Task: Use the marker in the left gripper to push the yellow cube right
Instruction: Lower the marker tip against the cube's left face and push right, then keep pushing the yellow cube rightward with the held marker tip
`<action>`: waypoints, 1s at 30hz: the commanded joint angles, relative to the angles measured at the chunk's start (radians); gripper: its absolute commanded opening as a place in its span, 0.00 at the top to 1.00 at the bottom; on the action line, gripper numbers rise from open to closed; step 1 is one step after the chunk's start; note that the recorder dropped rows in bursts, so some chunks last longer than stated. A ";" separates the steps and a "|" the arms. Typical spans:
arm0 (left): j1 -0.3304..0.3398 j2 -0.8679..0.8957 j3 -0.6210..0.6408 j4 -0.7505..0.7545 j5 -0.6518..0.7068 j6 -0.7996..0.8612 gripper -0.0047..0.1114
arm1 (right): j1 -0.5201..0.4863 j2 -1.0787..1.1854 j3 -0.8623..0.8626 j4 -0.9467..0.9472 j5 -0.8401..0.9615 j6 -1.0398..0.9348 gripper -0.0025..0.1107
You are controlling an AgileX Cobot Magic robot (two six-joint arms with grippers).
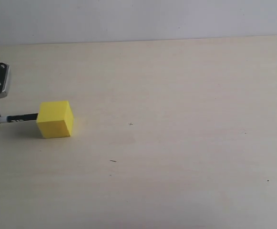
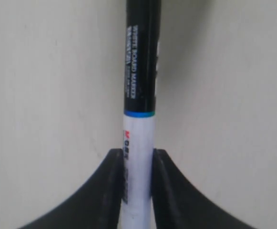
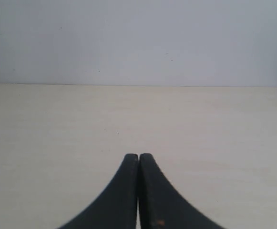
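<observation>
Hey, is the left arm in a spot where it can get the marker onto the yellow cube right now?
Probably yes. The left gripper is clamped on the marker, whose black end seems to meet the yellow cube on its left face, with nothing between them.

- On marker (image 2: 139, 95), black section: white print running along it read "WHITE BOARD MARKER"; smaller lines beside it were too blurred to read.
- Same marker, white section: red mark, then blue letters, approx. "ORE"; rest was hidden where left end effector (image 2: 138, 160) gripped the barrel, so wording was uncertain.
- Ext. view: marker print was too small to read.
</observation>
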 commanded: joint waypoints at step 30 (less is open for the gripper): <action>-0.268 0.000 -0.062 0.267 0.046 -0.424 0.96 | -0.003 -0.006 0.005 -0.004 -0.005 0.000 0.98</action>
